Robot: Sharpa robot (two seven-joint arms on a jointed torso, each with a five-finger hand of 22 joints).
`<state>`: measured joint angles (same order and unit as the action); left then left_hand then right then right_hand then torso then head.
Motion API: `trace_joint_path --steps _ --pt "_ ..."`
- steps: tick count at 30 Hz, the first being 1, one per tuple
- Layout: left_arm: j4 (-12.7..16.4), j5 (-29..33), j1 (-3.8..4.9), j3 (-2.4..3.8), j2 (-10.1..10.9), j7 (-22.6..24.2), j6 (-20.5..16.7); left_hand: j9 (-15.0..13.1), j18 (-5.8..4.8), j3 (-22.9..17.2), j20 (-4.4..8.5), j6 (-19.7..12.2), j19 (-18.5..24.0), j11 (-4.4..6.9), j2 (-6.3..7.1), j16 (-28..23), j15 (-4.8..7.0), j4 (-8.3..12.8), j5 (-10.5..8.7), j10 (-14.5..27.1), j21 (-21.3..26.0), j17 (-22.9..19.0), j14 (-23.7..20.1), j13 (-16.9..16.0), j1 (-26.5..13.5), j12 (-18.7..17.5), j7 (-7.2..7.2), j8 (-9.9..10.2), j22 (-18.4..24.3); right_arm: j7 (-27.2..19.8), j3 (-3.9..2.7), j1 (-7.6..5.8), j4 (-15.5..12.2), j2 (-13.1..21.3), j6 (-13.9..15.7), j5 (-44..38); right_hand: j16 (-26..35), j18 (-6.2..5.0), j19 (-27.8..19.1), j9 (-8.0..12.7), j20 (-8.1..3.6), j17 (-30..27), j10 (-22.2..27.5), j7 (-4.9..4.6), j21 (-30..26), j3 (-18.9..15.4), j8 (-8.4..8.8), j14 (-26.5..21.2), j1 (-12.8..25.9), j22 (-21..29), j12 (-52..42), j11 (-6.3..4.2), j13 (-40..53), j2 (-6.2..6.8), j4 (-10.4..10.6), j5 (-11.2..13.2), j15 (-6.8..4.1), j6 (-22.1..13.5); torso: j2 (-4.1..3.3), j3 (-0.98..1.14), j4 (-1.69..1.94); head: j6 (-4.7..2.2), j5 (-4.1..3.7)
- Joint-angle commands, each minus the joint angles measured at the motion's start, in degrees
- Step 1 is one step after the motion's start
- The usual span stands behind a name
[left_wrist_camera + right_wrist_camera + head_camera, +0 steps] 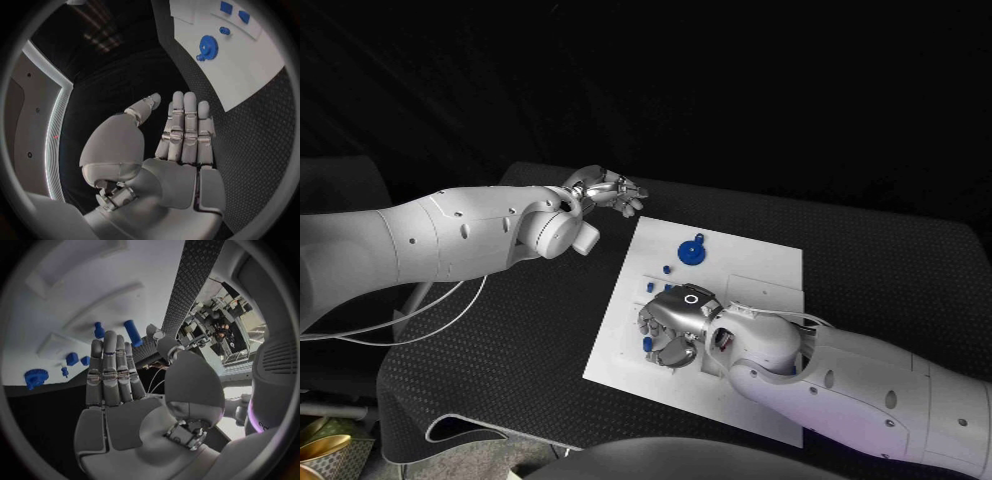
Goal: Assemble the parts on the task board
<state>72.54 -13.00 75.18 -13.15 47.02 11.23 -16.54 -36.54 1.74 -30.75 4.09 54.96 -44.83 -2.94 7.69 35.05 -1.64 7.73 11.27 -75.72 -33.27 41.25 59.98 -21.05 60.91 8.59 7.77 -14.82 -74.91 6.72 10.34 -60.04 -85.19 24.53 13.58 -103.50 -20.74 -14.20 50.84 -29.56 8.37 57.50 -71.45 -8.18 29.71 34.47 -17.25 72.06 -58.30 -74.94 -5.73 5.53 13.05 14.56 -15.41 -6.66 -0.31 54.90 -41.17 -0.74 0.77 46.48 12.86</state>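
While the right hand (678, 322) hovers low over the near-left part of the task board (762, 265) in the head view, the left hand (607, 190) sits off the board, above the black table (516, 330) just past the board's far-left corner. Left fingers look loosely curled, nothing in them as far as I can tell. A blue gear (692, 250) lies on the board's far part, w/ small blue pieces (669, 268) just near of it. One blue bit (648, 342) peeks out beside the right hand's fingers; can't tell if it's touched. Judging by this, step = opening the right hand again after closing it.

Left wrist view: left hand (164, 150) flat, fingers straight and together, thumb apart, holding nothing. Board (250, 70) is well ahead of it, w/ the gear (206, 47) and two blue blocks (235, 12) further on.

Right wrist view: right hand (134, 397) also flat, fingers extended side by side, thumb out, nothing held. Past its fingertips: a blue cylinder-like peg (132, 333) and a shorter blue peg (99, 330). Off to one side lie the gear (35, 377) and small blue pieces (72, 359).

Next move, I'd say: curl the fingers round one peg, needs fine lining-up since they lie close together.

Hard to make out: board sockets under the right hand are hidden; part shapes are too small to tell.
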Motion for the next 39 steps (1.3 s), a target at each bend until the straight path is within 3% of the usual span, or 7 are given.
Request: trace_joint_path --steps 1,9,13,18,24,31,39 --pt "0.1 0.2 0.2 0.06 0.0 0.3 0.8 0.1 -0.24 0.0 -0.1 -0.4 0.3 0.07 0.16 -0.1 -0.08 -0.3 -0.25 0.4 0.4 -0.1 -0.3 -0.1 -0.4 -0.4 -0.08 0.1 -1.2 -0.4 -0.08 -0.04 -1.3 1.1 3.2 1.6 0.2 -0.79 -0.3 0.0 0.0 0.0 0.3 -0.05 -0.3 -0.3 0.35 -0.4 0.0 -1.1 0.2 -0.03 0.0 0.45 0.0 -0.3 0.15 -0.4 0.02 0.0 -0.02 0.02 0.02" --pt "0.1 0.2 0.19 0.05 0.0 0.9 1.2 0.1 -0.24 0.0 -0.1 -0.4 0.3 0.07 0.21 -0.1 -0.08 -0.3 -0.26 0.5 0.4 -0.1 -0.3 -0.1 -0.4 -0.4 -0.07 0.1 -1.3 -3.3 -2.7 -2.64 -6.0 7.2 7.2 11.5 0.3 -0.8 -0.7 0.8 0.0 0.2 2.8 -1.13 -0.4 -5.2 1.75 -0.7 4.6 -1.0 1.4 0.75 -0.3 1.77 1.6 0.3 0.56 -3.1 0.09 -0.01 -0.15 -0.9 -0.39" --pt "0.0 0.2 0.19 0.05 0.0 1.2 1.2 0.1 -0.23 0.0 -0.1 -0.4 0.4 0.07 0.31 -0.1 -0.08 -0.2 -0.27 0.5 0.4 -0.1 -0.3 -0.1 -0.3 -0.4 -0.07 0.1 -1.3 -3.2 -4.42 -4.47 -7.4 11.2 4.7 17.4 0.1 -0.8 -0.3 0.8 -0.3 0.3 2.5 -1.0 -0.2 -5.6 1.44 -0.3 4.4 -1.0 1.1 0.55 -0.1 1.02 1.8 0.4 0.36 -2.7 0.15 0.04 -0.46 -1.54 -0.82" --pt "-0.5 0.6 0.18 0.04 -0.3 1.4 1.5 0.1 -0.25 0.1 -0.12 -0.4 0.4 0.06 0.35 -0.1 -0.09 -0.4 -0.64 0.4 0.4 -0.1 -0.3 -0.1 -0.5 -0.4 -0.05 0.1 -1.2 -0.6 -4.73 -6.59 -7.5 15.4 0.2 25.2 0.2 -0.8 -0.1 0.8 -0.45 0.5 0.9 -0.55 -0.3 -5.8 0.91 -0.1 3.4 -1.0 0.2 -0.02 0.4 -0.66 2.3 3.1 -0.01 -1.8 0.28 0.15 -0.82 -2.33 -1.96" --pt "-1.5 0.7 0.12 -0.04 -1.0 2.6 3.1 0.2 -0.18 0.4 -0.11 -0.4 0.4 0.09 1.14 -0.1 -0.08 -0.9 -7.88 0.4 0.6 -0.2 -0.4 -0.2 -0.6 -0.4 -0.05 0.0 -1.2 5.3 -4.69 -8.05 -6.7 20.2 -2.1 32.8 -2.0 -0.8 1.5 1.0 -0.9 2.3 -3.9 -0.67 0.8 -7.0 1.02 1.8 2.9 -1.3 -5.0 -2.31 3.9 -3.08 2.8 3.8 -1.26 -2.0 0.54 0.32 -1.26 -3.18 -4.41" --pt "-1.8 0.7 0.02 -0.25 -1.0 4.0 4.1 0.2 -0.12 3.3 -0.12 -0.5 0.6 0.13 4.35 -0.1 -0.09 -1.1 -8.23 0.4 0.7 -0.1 -0.4 -0.3 -2.6 -0.5 -0.04 -0.2 -1.2 8.7 -4.01 -8.05 -7.5 24.4 -3.4 44.3 -21.8 -0.8 -0.1 1.0 -2.19 14.5 9.8 -0.52 13.0 -8.0 1.03 -3.3 0.9 -1.6 -30.7 -3.0 26.4 -2.01 7.1 3.9 -2.9 -3.1 0.68 0.85 -1.75 -3.43 -5.75" --pt "-1.6 0.7 -0.34 -0.32 -0.5 4.4 5.6 0.4 0.05 4.9 -0.16 -1.0 0.5 -0.21 4.15 -1.6 -0.16 -1.3 -8.3 2.0 1.0 -1.1 -0.1 0.3 -4.0 -1.9 -0.5 0.1 -1.1 14.4 -0.97 -8.04 -9.4 28.3 -8.0 49.4 -36.3 -0.8 3.1 0.6 -4.46 18.0 12.9 0.79 22.4 -8.8 0.12 -0.5 2.4 -1.5 -52.9 -4.07 41.8 -1.38 10.6 3.6 -4.27 -1.7 0.8 1.02 -2.19 -3.15 -6.73"
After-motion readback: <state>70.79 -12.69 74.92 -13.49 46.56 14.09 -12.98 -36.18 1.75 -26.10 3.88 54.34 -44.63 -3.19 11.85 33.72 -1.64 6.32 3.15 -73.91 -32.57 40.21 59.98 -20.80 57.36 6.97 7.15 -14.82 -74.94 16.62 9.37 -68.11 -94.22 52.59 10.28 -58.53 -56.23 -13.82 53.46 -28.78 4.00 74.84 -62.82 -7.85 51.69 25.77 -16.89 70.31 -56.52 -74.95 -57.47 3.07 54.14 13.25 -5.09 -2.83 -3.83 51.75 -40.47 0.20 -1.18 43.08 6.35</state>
